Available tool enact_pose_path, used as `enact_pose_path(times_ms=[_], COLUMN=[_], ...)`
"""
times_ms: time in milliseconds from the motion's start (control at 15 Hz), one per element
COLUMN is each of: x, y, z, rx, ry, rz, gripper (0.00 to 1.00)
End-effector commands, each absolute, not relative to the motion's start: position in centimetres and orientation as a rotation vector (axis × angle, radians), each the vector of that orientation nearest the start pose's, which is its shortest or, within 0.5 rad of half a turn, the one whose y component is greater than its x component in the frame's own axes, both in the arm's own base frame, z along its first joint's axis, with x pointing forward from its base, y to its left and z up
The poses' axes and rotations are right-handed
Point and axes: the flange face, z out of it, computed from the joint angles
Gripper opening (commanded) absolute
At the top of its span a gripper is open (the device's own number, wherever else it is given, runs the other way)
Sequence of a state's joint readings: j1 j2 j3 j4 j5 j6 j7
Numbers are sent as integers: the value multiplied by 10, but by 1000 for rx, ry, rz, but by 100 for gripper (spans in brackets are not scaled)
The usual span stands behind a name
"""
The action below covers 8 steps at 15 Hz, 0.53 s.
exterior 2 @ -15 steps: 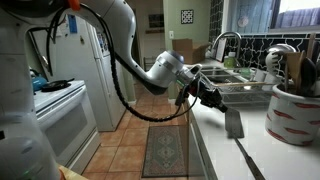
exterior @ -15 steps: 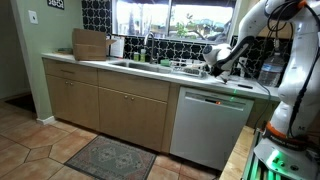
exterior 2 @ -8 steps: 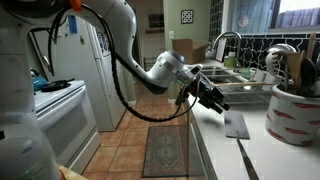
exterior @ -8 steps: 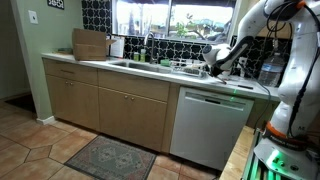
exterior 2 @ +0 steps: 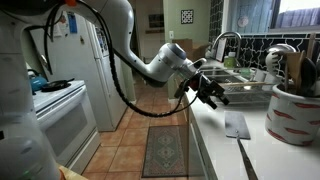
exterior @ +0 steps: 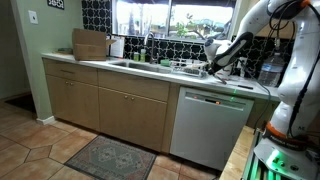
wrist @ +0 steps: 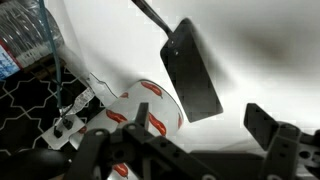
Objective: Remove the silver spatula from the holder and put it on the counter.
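Note:
The silver spatula [exterior 2: 237,125] lies flat on the pale counter [exterior 2: 222,150], its handle running toward the near edge. In the wrist view its dark blade [wrist: 192,70] rests on the white counter [wrist: 265,50] beside the holder [wrist: 140,104]. The holder [exterior 2: 295,112] is a white crock with red chili marks, and other utensils stand in it. My gripper [exterior 2: 212,92] hovers open above and behind the blade, touching nothing. In the wrist view the gripper [wrist: 196,130] has nothing between its spread fingers [wrist: 268,124]. The arm also shows over the counter's end in an exterior view [exterior: 218,62].
A wire dish rack [exterior 2: 240,88] and the sink faucet [exterior 2: 226,42] stand behind the gripper. A water bottle sits past the crock. A cardboard box [exterior: 90,44] stands at the counter's far end. A stove [exterior 2: 45,105] and fridge [exterior 2: 85,60] face the counter.
The jaws opened and let go of the spatula, which settled flat on the counter. The gripper then rose and drew back from the blade.

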State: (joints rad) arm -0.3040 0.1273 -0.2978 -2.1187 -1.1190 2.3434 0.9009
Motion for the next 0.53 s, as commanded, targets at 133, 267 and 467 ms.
enact_pose_path(times_ms=[133,267,467], x=[428,415,396], y=[-336,-333,-324], z=[446,473,510], rx=[2362,2466,2616], ry=[-867,-869,-865], rz=[93,45,5], gripper=[100,100,100])
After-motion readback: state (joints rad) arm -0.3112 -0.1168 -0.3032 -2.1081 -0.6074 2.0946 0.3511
